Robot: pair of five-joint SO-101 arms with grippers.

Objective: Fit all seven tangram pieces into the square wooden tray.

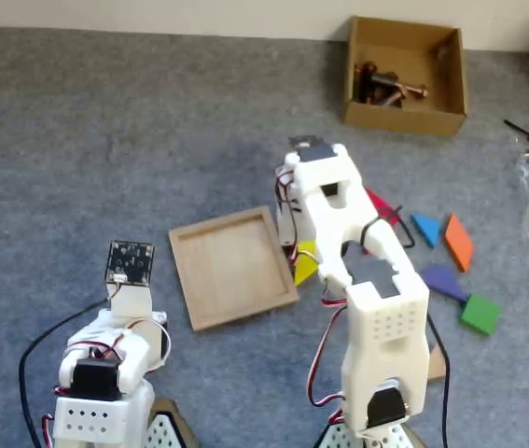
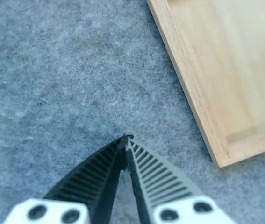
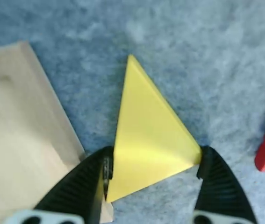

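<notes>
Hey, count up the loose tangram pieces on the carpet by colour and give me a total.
yellow piece: 1
red piece: 1
blue piece: 1
orange piece: 1
purple piece: 1
green piece: 1
tan piece: 1
Total: 7

Square wooden tray (image 1: 234,268) lies flat; yellow triangle (image 3: 148,140) just beside its corner; red (image 1: 381,203), blue (image 1: 425,229), orange (image 1: 458,242), purple (image 1: 444,280), green (image 1: 480,313), tan pieces lie farther off.
</notes>
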